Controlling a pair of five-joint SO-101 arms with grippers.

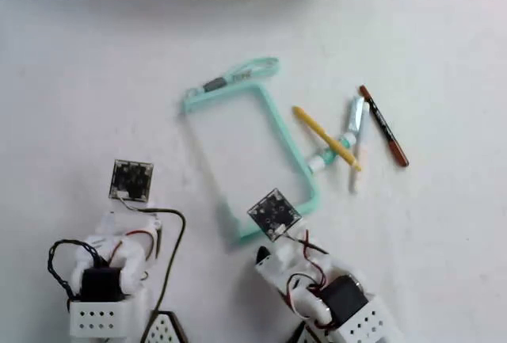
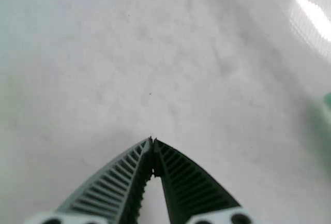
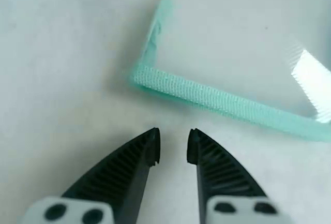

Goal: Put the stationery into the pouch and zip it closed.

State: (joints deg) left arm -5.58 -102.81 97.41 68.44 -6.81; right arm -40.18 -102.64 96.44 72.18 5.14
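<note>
1. The white desk (image 1: 79, 58) takes up nearly all of the high view, with a dark strip of room along the top edge.
2. The pouch (image 1: 242, 149) lies flat at the centre of the frame. It is a clear sleeve edged in mint-green trim, set at a slant with its long side running from upper left to lower right. A dark zip pull (image 1: 215, 84) sits on its upper short edge, and a green loop (image 1: 261, 66) sticks out just above that.
3. The right arm (image 1: 329, 295) is at the lower centre-right, with its wrist over the pouch's lower corner. The left arm (image 1: 107, 280) is at the lower left, well apart from the pouch, trailing black and red cables.
4. The stationery lies on the desk right of the pouch, none of it inside:
   - A brown marker (image 1: 384, 126) lies farthest right, slanting down to the right.
   - A yellow pen (image 1: 326, 139) slants the same way and lies near the pouch.
   - A whitish pen (image 1: 356, 121) lies between them, nearly upright in the frame.
   - A short white-and-teal piece (image 1: 321, 159) lies crossed by the yellow pen; what it is cannot be told.
5. The right claw (image 3: 172, 144) hangs narrowly parted and holds nothing. It is just short of the pouch's woven green corner trim (image 3: 217, 100) and not touching it.
6. The left claw (image 2: 153, 142) has its ribbed fingers (image 2: 119, 182) pressed together at the tips, gripping nothing, over bare desk.
</note>
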